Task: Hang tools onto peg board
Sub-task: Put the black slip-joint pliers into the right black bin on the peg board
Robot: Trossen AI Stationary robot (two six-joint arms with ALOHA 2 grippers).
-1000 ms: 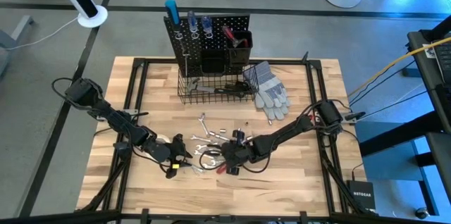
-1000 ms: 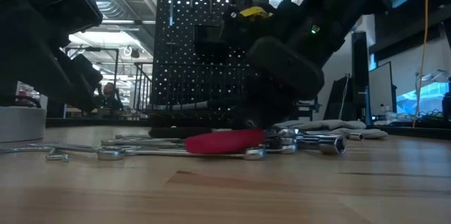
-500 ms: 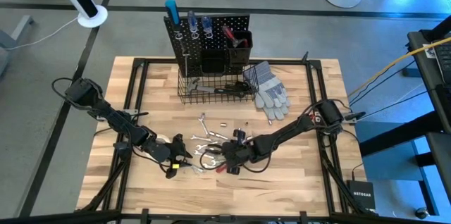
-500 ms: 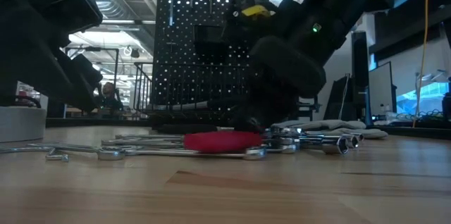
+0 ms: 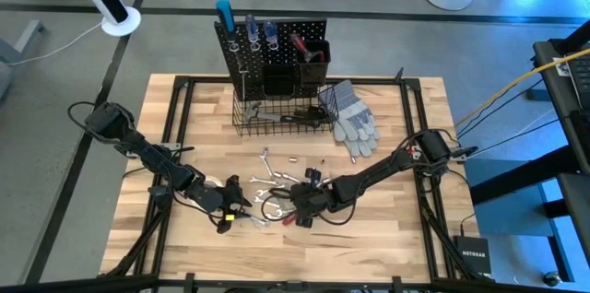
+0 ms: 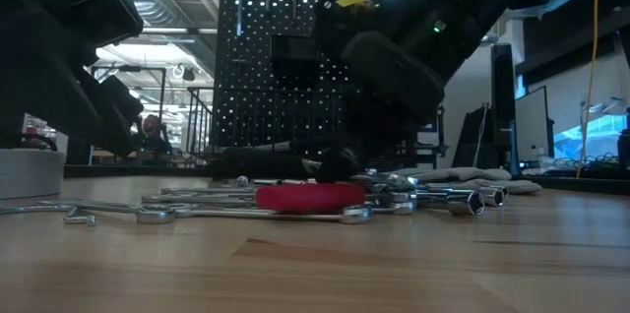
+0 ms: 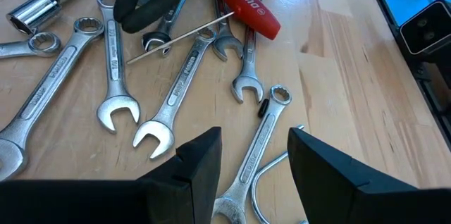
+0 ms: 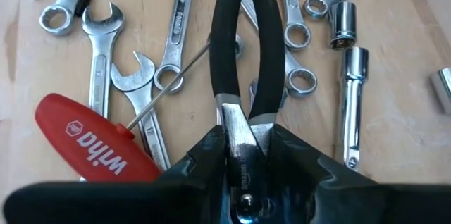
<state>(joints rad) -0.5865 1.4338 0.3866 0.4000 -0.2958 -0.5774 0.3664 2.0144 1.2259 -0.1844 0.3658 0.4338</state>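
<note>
**Right claw clamped on black-handled pliers**

Right claw [image 8: 238, 146] closed on pliers [image 8: 239, 48] at the metal head, amid the wrenches [image 7: 116, 76], just beside the red-handled screwdriver [image 8: 95, 139]. Left claw [image 7: 250, 157] partly open, empty, near that screwdriver. Peg board [image 5: 272, 53] well beyond, at the surface's [image 5: 415, 238] far edge.

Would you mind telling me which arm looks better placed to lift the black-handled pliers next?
Right, I think. The right gripper already has its fingers either side of the black-handled pliers near the pivot, while the left gripper hangs open over the wrenches.
</note>
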